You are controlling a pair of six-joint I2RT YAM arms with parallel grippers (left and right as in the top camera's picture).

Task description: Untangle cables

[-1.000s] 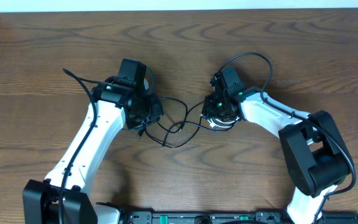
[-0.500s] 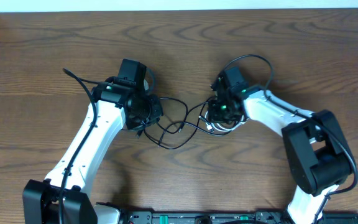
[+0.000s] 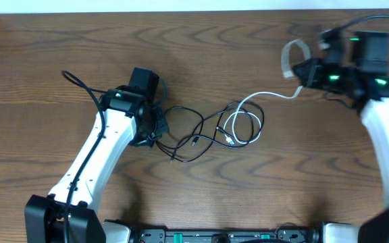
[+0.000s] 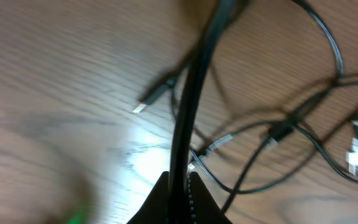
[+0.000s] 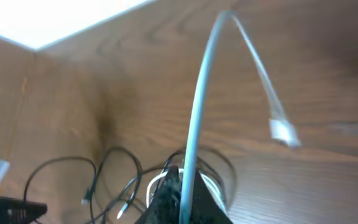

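Observation:
A tangle of thin black cables [image 3: 196,136] lies at the table's middle, with a white cable [image 3: 262,95] looped through it. My left gripper [image 3: 157,128] sits at the tangle's left edge, shut on a black cable [image 4: 196,81] that runs up between its fingers [image 4: 160,198]. My right gripper [image 3: 302,74] is raised at the far right, shut on the white cable [image 5: 197,106]. That cable stretches from its coil [image 3: 238,128] up to the gripper, and its plug end [image 5: 283,131] dangles beyond. Small plug ends [image 4: 146,101] lie among the black loops.
The table is brown wood [image 3: 59,61]. A pale wall edge [image 3: 181,5] runs along the back. A thicker black arm wire [image 3: 80,82] arcs off the left arm. The arm bases [image 3: 221,236] stand at the front edge.
My right gripper has lifted from the tangle and swung up to the far right, pulling a length of white cable out. The left gripper has stayed put on the black cable.

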